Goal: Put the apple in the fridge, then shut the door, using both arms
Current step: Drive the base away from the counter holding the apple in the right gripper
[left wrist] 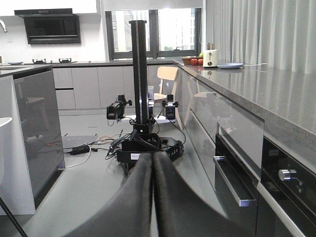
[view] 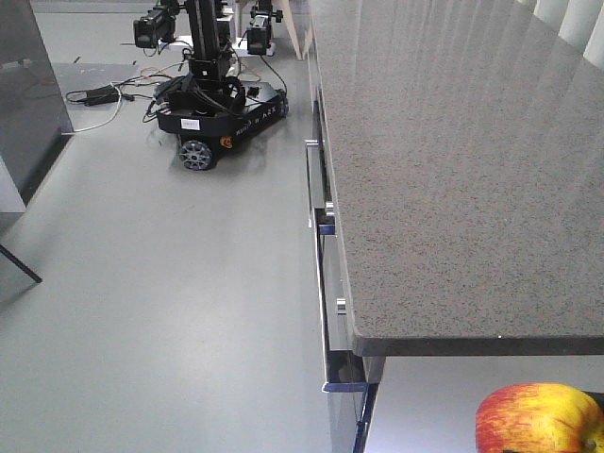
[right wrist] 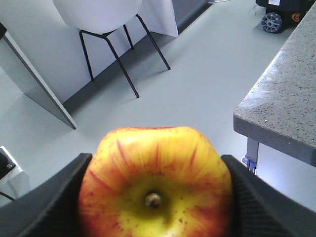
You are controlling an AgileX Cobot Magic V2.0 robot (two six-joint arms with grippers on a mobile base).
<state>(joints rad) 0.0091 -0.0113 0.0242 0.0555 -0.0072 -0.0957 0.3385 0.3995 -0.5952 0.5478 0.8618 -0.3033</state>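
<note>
right wrist view: apple (right wrist: pixel 155 192) stem-end toward camera, tight between right fingers (right wrist: pixel 44 207); left fingers (left wrist: pixel 133 207) together

Black, finely textured fingers (right wrist: pixel 44 197)

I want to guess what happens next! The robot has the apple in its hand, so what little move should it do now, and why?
Probably carry it toward the fridge, which no view shows clearly. The right hand is shut on the apple, which hangs over the floor beside the counter; the left hand is shut and empty.
</note>
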